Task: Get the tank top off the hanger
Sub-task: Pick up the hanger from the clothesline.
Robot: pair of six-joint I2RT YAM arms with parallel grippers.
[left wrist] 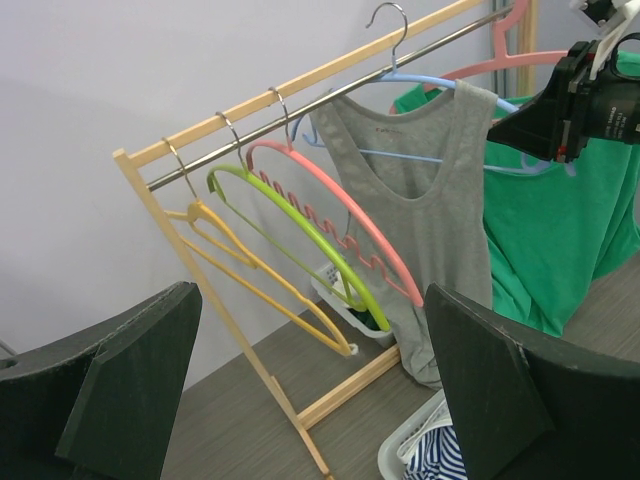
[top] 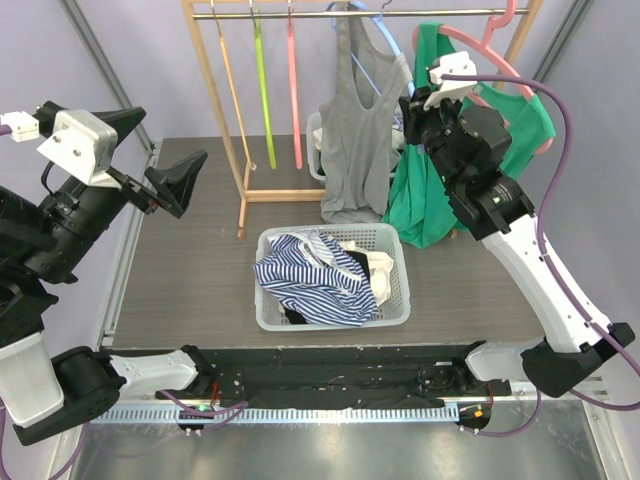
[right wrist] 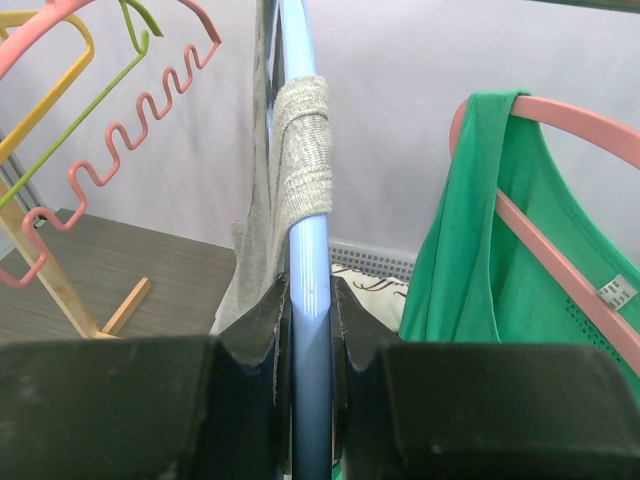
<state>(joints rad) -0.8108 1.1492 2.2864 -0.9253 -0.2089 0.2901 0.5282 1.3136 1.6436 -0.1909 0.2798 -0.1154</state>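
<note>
A grey tank top (top: 355, 140) hangs on a light blue hanger (left wrist: 420, 82) on the rack's metal rail; it shows in the left wrist view (left wrist: 420, 210) too. In the right wrist view its strap (right wrist: 300, 130) wraps the blue hanger arm (right wrist: 308, 260). My right gripper (right wrist: 308, 300) is shut on that hanger arm at the tank top's right shoulder, seen from above at the rack (top: 415, 100). My left gripper (top: 175, 185) is open and empty, held high at the left, well away from the rack; its fingers (left wrist: 500, 390) frame the left wrist view.
A green tank top (top: 430, 190) hangs on a pink hanger (top: 500, 50) right of the grey one. Empty yellow (left wrist: 260, 270), green (left wrist: 300, 235) and pink (left wrist: 340, 215) hangers hang to the left. A white basket (top: 395, 295) with striped clothes sits on the table in front. The wooden rack base (top: 285, 195) stands behind.
</note>
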